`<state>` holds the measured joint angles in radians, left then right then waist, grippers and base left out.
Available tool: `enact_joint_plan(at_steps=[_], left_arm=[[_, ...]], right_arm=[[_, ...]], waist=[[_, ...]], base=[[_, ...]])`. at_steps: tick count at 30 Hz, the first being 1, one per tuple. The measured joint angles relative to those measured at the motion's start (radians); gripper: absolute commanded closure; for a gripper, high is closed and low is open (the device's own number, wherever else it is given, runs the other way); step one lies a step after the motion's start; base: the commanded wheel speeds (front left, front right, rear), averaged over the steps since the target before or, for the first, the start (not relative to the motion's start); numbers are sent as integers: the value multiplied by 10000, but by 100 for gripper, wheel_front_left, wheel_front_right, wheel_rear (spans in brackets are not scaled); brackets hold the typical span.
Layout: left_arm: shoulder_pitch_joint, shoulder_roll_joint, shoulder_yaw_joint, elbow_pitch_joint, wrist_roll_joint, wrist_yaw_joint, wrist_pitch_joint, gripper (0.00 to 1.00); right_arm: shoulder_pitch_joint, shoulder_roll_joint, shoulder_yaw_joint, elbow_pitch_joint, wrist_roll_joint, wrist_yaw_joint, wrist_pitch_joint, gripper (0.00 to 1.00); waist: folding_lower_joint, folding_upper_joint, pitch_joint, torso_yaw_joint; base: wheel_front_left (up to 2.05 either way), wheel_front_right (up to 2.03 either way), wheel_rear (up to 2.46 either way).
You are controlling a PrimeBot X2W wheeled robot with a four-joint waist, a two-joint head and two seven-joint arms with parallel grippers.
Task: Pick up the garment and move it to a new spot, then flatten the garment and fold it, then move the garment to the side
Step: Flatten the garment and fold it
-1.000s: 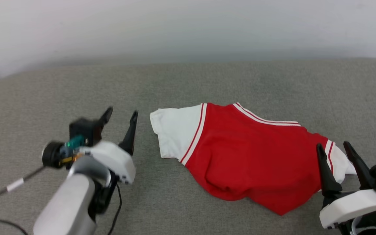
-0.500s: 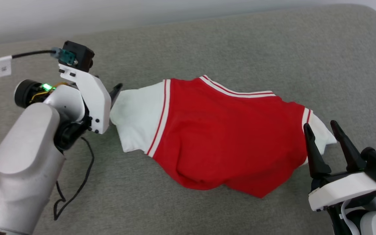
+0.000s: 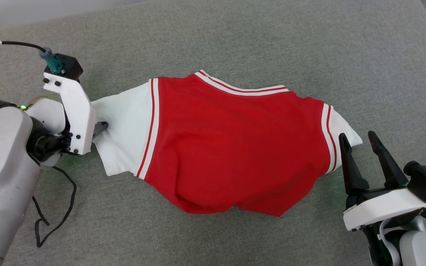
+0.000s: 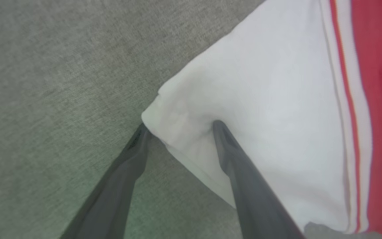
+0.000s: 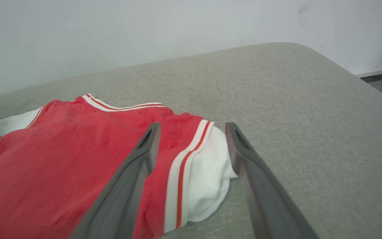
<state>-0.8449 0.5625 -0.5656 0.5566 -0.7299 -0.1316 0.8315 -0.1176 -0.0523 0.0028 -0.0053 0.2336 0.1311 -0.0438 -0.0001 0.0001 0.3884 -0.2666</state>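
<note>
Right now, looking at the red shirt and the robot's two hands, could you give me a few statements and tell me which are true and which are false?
1. The shirt lies on a grey padded surface. True.
2. The left hand is open, its fingers astride a corner of a white sleeve. True.
3. The right hand is clamped shut on the red hem. False: it is open, by the other white sleeve.
4. The shirt is folded into a neat square. False: it lies spread out and rumpled.
5. Black numbers show on its upper side. False: that side is plain red with striped trim.
</note>
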Motion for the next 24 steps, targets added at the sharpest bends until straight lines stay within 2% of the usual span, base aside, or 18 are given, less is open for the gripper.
enact_joint_plan(at_steps=[1, 2, 6, 13, 17, 24], left_arm=[[2, 15, 29, -10, -102, 0, 12, 85], [7, 17, 38, -25, -178, 4, 12, 100], [107, -107, 10, -107, -242, 10, -497, 100], [503, -334, -176, -284, 311, 115, -2188, 100], [831, -412, -251, -594, 671, 368, -3060, 100], [1185, -500, -324, -1607, 995, 692, -3962, 100]], right_arm=[[-42, 0, -8, 27, 21, 0, -13, 0], [-58, 0, -35, 52, 35, 0, -31, 0], [-137, 2, -232, 121, 33, 0, -23, 0], [-251, 8, -629, 144, 109, 0, 481, 0], [-241, -42, -1315, 226, 510, 0, 1526, 0], [-263, -1011, -2675, 671, 1275, 0, 4533, 0]], waist=[[0, 0, 34, -27], [0, 0, 65, -35], [0, 0, 96, 88], [1, -1, -204, 555], [2, 0, -475, 949], [2, 0, -1026, 1762]], base=[[0, 0, 0], [0, 0, 0], [0, 0, 0], [0, 0, 0], [0, 0, 0], [0, 0, 0]])
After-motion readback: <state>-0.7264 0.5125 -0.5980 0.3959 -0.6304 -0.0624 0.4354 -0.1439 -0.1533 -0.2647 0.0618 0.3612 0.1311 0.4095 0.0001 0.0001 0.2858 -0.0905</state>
